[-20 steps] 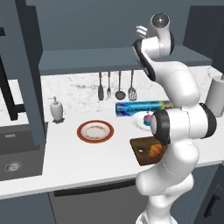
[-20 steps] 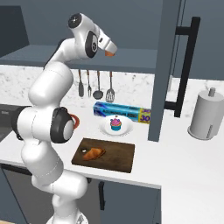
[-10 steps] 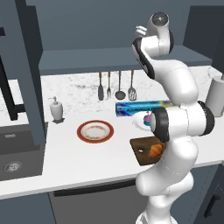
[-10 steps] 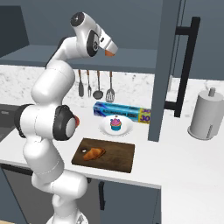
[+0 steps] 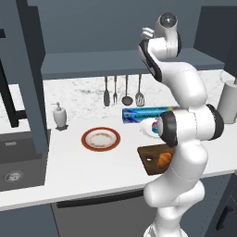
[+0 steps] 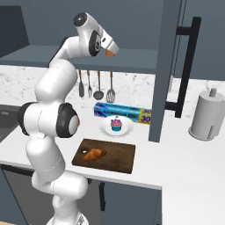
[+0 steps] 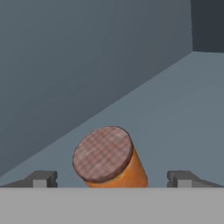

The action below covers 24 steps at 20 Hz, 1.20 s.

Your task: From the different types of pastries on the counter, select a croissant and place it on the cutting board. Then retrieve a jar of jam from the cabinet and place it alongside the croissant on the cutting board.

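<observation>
Right base view: foil box (image 6: 122,112) print reads "30"; rest illegible.

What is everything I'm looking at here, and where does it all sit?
Croissant: 1, golden-orange, on the board.
Board: 1, dark brown, front of the counter.
Cupcake: 1, blue wrapper, pink top, on a small white plate behind the board.
Jam jar: 1, orange with brownish lid, on the cabinet shelf between the open fingers.
Foil box: 1, blue, behind the cupcake.
Red-rimmed plate: 1, left on the counter.
Soap dispenser: 1, white, by the wall.
Utensils: 4, hanging on the backsplash.
Paper towel roll: 1, white, far right.
Sink: 1, dark, far left.
Fingers: 2, dark grey, open around the jar.
</observation>
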### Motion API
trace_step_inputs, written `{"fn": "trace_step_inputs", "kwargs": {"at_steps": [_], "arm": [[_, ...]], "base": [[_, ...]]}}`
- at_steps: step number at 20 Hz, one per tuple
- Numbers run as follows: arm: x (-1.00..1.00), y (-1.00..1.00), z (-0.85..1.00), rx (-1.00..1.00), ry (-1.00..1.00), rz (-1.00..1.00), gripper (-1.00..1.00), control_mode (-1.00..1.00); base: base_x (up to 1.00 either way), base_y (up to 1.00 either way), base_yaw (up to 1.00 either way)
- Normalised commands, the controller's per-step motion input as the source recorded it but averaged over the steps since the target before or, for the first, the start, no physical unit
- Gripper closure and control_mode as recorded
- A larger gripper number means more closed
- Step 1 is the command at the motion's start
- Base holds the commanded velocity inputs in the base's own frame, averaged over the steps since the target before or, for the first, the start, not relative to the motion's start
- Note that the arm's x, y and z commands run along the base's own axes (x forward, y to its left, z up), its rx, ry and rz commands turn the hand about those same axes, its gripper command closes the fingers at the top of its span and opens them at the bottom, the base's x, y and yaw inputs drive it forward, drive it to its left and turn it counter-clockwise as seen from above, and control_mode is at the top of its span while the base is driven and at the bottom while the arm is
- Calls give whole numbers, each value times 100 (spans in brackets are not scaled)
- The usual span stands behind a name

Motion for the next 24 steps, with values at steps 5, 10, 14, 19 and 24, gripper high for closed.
{"fn": "trace_step_inputs", "kwargs": {"at_steps": [5,10,14,19,24], "arm": [[11,0,-9,0,0,3,-100,-100],[12,-3,0,0,0,0,-100,-100],[17,0,-6,0,0,1,-100,-100],[19,0,-16,0,-1,3,-100,-100],[5,0,-12,0,-1,2,100,-100]], "base": [[0,0,0],[0,0,0],[0,0,0],[0,0,0],[0,0,0]]}}
